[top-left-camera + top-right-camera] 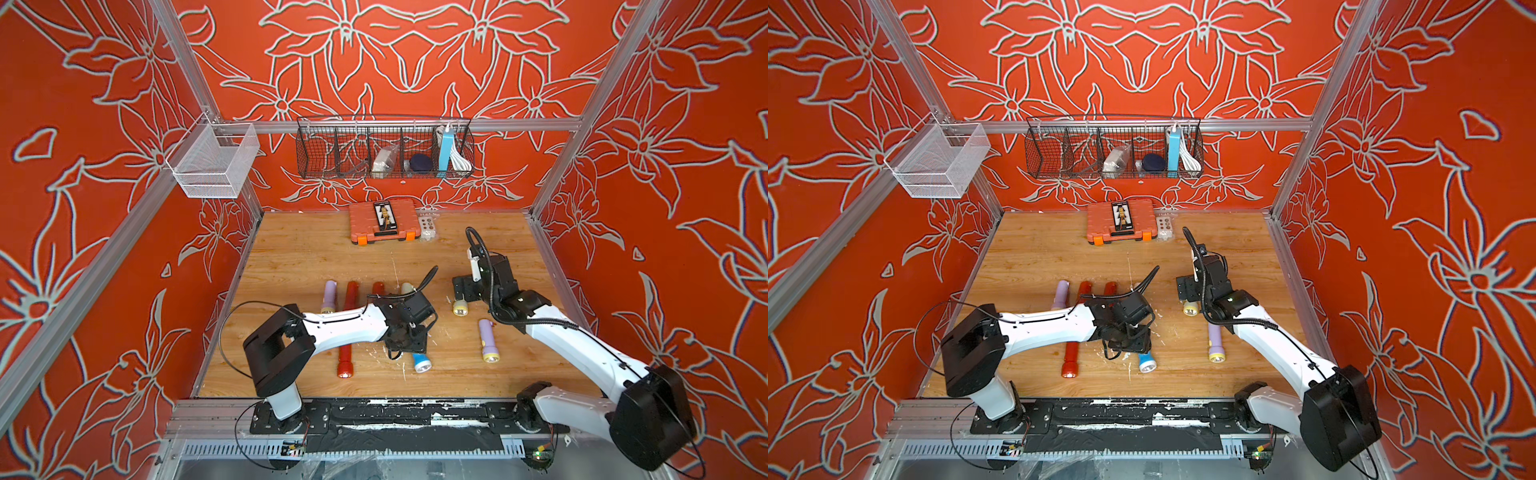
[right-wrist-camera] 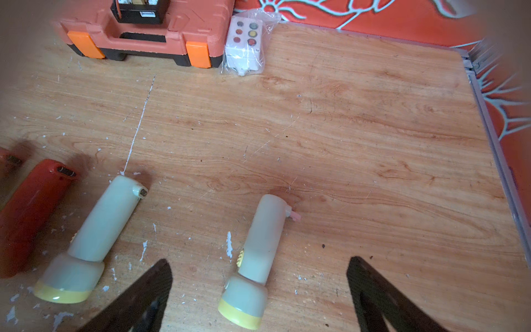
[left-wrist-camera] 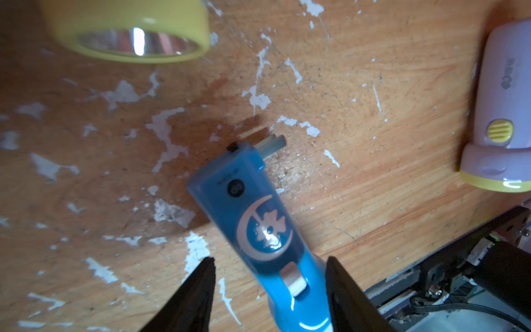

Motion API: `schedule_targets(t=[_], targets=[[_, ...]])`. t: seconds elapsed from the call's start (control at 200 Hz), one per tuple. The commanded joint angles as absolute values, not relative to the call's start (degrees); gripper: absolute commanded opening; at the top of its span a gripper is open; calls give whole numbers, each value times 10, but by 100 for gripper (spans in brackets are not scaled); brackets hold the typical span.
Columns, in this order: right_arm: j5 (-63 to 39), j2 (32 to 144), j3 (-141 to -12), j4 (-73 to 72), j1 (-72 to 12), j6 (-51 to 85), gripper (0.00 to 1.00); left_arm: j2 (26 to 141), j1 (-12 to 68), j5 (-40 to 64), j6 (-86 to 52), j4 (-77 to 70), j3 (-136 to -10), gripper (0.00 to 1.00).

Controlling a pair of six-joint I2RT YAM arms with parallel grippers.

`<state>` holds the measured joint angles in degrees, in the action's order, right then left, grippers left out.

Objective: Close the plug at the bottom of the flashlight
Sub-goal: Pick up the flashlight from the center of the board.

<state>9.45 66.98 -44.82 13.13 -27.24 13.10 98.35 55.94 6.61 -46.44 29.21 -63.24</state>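
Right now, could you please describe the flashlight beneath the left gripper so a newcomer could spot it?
Start at the wooden table, near its front edge, under the left gripper. The flashlight lies between its open jaws: the only blue one, with a crescent-moon emblem.

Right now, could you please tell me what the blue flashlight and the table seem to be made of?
Blue flashlight: probably glossy moulded plastic, judging by its bright highlights and smooth rounded edges. Table: seemingly matte wood-grain laminate, with white patches where the surface looks chipped.

Flashlights (image 1: pixel 487 338) on table (image 1: pixel 299 253), toolbox (image 1: pixel 361 220) behind them
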Motion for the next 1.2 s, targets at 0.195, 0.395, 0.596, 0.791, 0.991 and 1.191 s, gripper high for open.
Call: schedule_targets(t=[0.195, 0.395, 0.596, 0.791, 0.991, 1.191], targets=[[105, 648, -437, 123, -267, 141, 98, 1032, 566, 82, -435, 321, -658, 64], [106, 644, -435, 123, -266, 140, 98, 1054, 566, 80, -426, 325, -658, 64], [108, 643, -434, 124, -265, 139, 98, 1064, 567, 91, -420, 330, -657, 55], [110, 642, -433, 124, -265, 139, 98, 1056, 569, 91, -418, 342, -649, 44], [112, 643, -433, 123, -264, 139, 98, 1048, 571, 84, -402, 358, -644, 28], [115, 643, -433, 124, -263, 138, 98, 1040, 571, 66, -376, 374, -651, 11]])
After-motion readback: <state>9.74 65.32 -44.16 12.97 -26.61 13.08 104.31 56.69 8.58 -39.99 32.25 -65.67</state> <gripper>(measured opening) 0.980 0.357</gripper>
